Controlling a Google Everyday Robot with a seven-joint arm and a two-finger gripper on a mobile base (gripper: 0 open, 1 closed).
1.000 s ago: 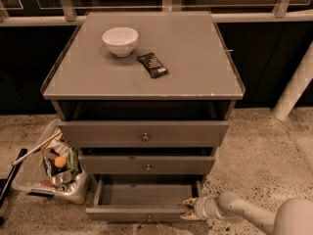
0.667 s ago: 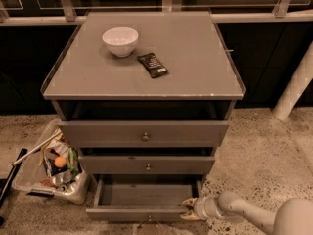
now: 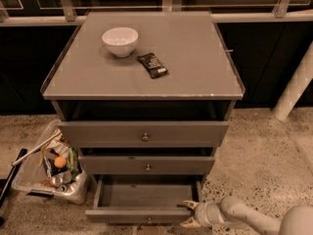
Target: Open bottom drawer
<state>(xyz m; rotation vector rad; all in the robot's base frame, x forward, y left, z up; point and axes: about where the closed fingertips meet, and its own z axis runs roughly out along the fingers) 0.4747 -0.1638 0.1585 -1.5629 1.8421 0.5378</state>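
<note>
The bottom drawer (image 3: pixel 146 196) of the grey cabinet stands pulled out, and its plain grey interior shows. Its front (image 3: pixel 142 215) lies at the lower edge of the view, with the small knob (image 3: pixel 149 222) barely visible. My gripper (image 3: pixel 190 213) is at the drawer's right front corner, on a pale arm (image 3: pixel 244 217) that comes in from the lower right. Its fingers (image 3: pixel 188 205) look spread, one above and one below the corner.
The middle drawer (image 3: pixel 146 165) and top drawer (image 3: pixel 144 133) are shut. On the cabinet top (image 3: pixel 195 58) stand a white bowl (image 3: pixel 120 40) and a dark packet (image 3: pixel 152 65). A clear bin of rubbish (image 3: pixel 51 168) sits on the floor at left. A white post (image 3: pixel 296 84) stands at right.
</note>
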